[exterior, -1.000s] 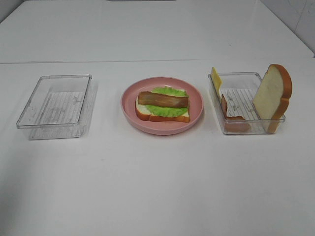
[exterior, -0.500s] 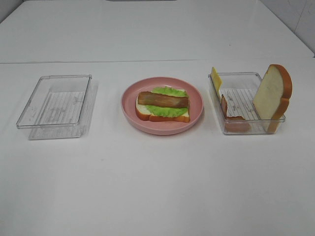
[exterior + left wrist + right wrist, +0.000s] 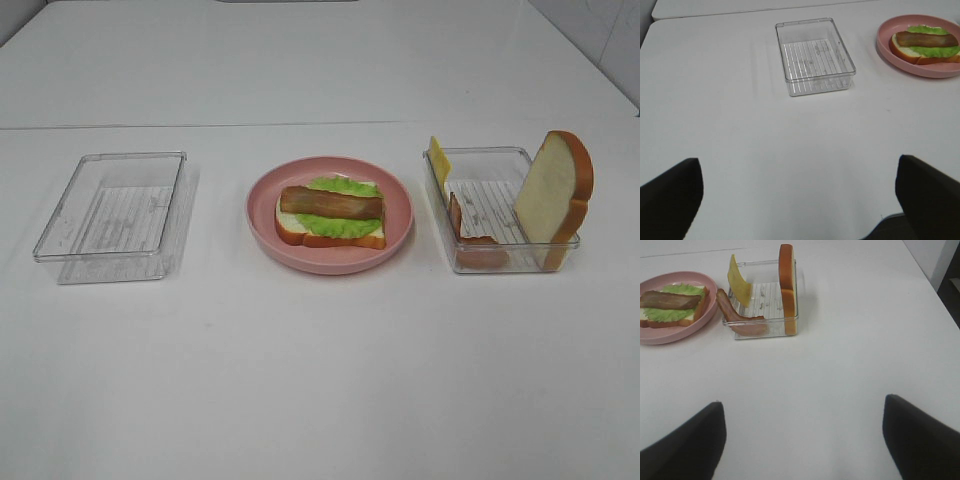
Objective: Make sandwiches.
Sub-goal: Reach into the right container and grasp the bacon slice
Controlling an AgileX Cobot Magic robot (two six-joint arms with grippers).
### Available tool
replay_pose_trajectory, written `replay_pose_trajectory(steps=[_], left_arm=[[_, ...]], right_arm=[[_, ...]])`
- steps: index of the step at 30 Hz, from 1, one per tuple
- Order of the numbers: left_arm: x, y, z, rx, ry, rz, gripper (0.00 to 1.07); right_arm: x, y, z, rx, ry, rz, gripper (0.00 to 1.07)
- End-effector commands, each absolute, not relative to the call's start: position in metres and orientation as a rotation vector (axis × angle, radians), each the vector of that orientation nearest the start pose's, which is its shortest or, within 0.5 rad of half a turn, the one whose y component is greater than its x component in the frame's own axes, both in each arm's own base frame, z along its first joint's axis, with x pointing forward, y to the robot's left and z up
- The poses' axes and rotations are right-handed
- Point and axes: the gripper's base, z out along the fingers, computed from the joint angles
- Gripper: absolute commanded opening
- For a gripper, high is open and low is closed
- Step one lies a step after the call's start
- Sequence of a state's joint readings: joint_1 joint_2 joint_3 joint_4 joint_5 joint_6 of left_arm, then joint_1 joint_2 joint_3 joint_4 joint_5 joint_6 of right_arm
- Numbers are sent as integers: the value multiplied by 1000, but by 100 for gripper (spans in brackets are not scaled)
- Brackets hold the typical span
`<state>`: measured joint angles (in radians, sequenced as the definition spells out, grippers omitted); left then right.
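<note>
Mostly plain white tabletop [image 3: 320,380]

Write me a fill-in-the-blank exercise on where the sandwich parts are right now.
1. On the plate, the bacon strip lies directly on the ____.
2. The plate is coloured ____.
3. The cheese slice and the spare bread slice stand in the clear tray on the ____ of the high view.
Missing words: lettuce; pink; right.

Pink plate [image 3: 258,215] centre of white table [image 3: 320,380]; left clear tray [image 3: 112,215], right clear tray [image 3: 488,212] flank it, apart.
</note>
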<state>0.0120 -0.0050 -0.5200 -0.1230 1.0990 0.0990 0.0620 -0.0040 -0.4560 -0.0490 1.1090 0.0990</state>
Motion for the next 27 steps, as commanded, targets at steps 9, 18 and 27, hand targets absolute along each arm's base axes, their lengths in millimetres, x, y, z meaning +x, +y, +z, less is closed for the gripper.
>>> replay_pose_trajectory(steps=[9,18,27], left_arm=[[-11,-6,280,37,2023,-66,100],[-10,-6,280,21,2023,-64,100],[-11,-6,280,23,2022,-64,100]], right_arm=[[-6,-5,261,48,2094,39,80],[-6,-5,261,46,2094,38,80],[1,-4,264,48,2144,36,80]])
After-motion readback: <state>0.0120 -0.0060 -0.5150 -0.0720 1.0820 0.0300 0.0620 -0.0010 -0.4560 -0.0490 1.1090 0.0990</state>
